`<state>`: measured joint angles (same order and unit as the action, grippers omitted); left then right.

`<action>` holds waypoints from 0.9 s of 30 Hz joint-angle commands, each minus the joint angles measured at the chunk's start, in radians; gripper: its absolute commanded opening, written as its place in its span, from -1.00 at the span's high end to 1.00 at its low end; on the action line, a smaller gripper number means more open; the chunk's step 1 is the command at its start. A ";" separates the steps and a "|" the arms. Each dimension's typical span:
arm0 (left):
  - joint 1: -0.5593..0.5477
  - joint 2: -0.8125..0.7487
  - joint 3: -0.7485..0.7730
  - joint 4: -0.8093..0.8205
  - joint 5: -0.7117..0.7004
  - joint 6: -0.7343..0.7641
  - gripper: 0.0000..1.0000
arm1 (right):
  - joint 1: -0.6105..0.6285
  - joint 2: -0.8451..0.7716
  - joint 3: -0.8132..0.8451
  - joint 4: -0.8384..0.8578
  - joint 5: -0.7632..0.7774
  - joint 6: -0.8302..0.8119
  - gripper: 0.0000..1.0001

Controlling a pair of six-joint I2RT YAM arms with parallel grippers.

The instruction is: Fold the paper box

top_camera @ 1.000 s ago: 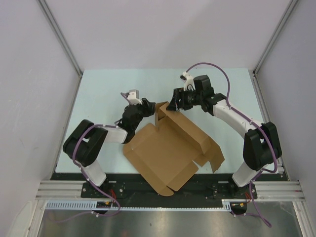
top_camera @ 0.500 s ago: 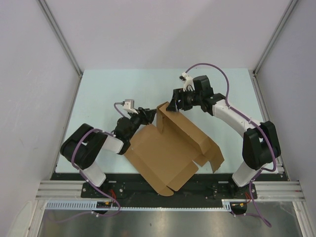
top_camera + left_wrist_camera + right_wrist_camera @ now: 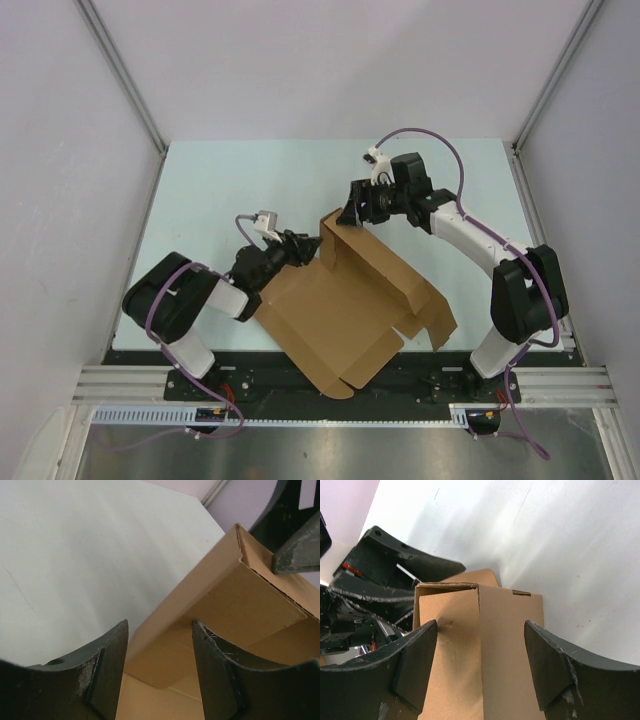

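Top external: paper box (image 3: 345,310) raised corner betw. left gripper (image 3: 303,252) & right gripper (image 3: 350,214).

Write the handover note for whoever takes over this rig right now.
Left gripper: jaws open, empty, at the outer side of the raised wall.
Right gripper: jaws wide astride the raised far corner; grip unclear.
Paper box: on the table between the arms, base flat, far wall and one end flap upright.
Done: far wall raised.
Left: probably raise the remaining walls, tuck the flaps, close the box.
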<state>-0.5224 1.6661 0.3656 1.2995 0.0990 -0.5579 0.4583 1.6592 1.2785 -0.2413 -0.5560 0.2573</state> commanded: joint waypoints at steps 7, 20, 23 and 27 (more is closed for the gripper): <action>-0.024 -0.051 -0.045 0.261 0.070 0.018 -0.22 | -0.001 0.014 0.004 -0.007 -0.001 -0.013 -0.49; -0.024 0.055 0.084 0.181 0.079 0.084 -0.24 | 0.005 0.020 0.004 -0.016 0.002 -0.016 -0.49; -0.024 0.061 0.108 0.141 0.065 0.111 -0.25 | 0.006 0.024 0.004 -0.015 -0.001 -0.020 -0.49; -0.024 0.073 0.139 0.112 0.054 0.133 -0.27 | 0.005 0.033 0.004 -0.010 -0.005 -0.015 -0.49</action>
<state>-0.5411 1.7302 0.4435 1.2911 0.1688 -0.4816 0.4572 1.6672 1.2785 -0.2356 -0.5571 0.2573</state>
